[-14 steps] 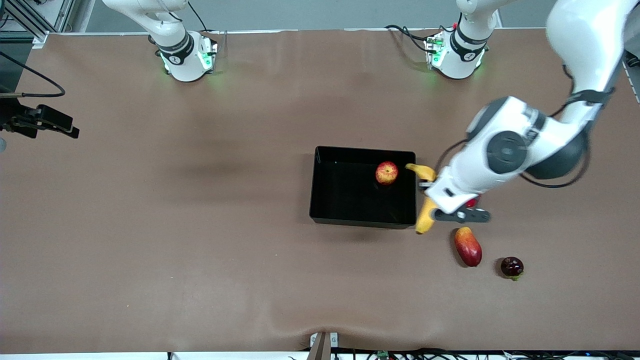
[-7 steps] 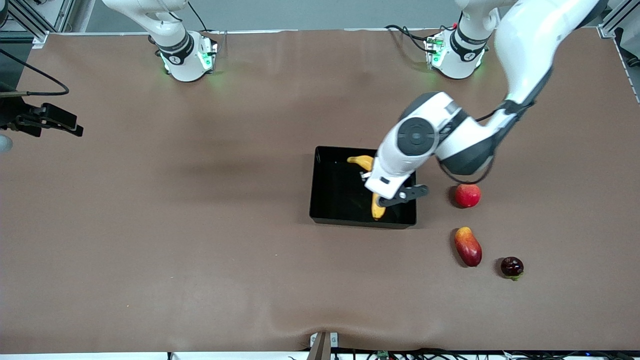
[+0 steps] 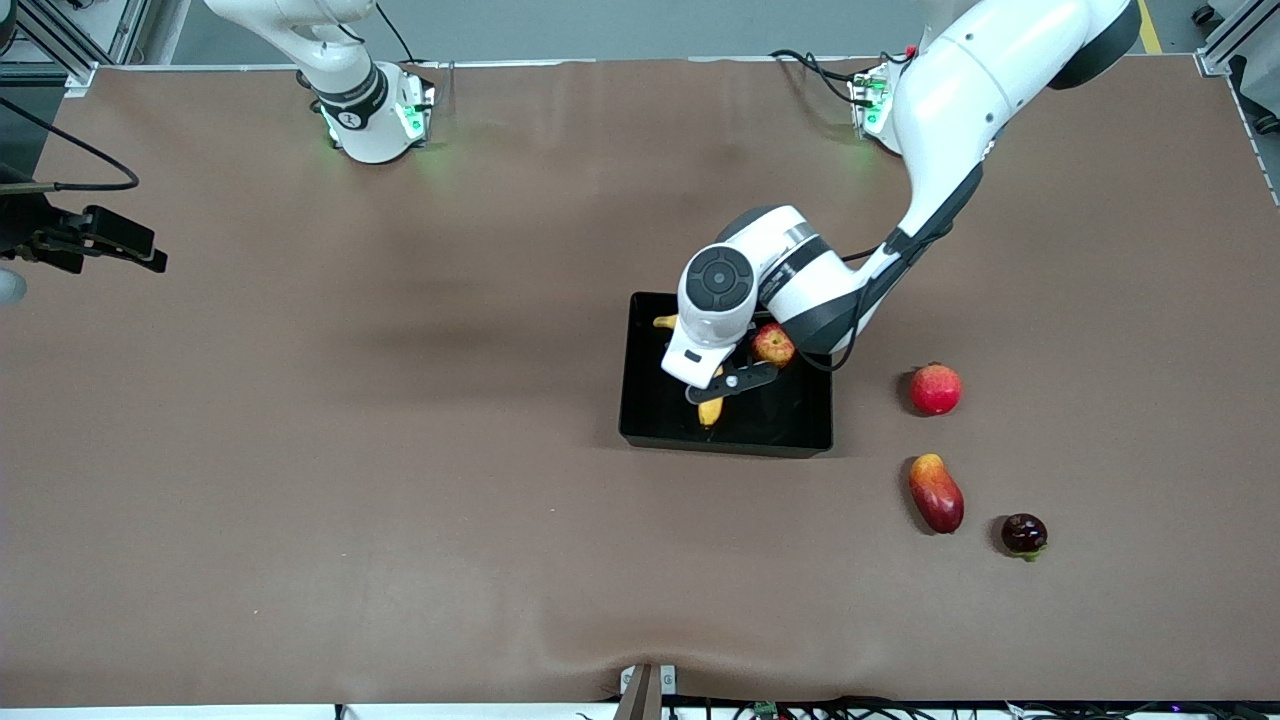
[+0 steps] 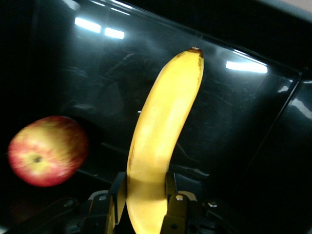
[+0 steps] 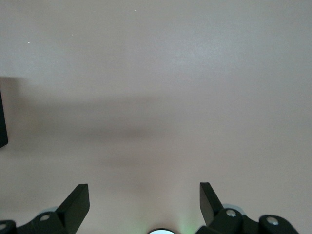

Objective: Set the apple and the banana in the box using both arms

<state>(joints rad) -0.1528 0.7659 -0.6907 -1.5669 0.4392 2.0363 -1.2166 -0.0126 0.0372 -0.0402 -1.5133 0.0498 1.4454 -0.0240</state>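
Right gripper: waits over bare tabletop at the right arm's end; jaws wide apart, holding nothing.
Open room: broad bare brown surface between that end and the box.
Box: black shallow tray, mid-table; low walls all round.
Left gripper: over the box interior; jaws clamped on the banana.
Banana: held above the box floor, one tip toward the box's wall nearest the front camera.
Apple: in the box, beside the banana, toward the left arm's end; apart from it.
Red round fruit: on the tabletop, outside the box.
Mango: nearer the front camera.
Dark fruit: beside the mango.
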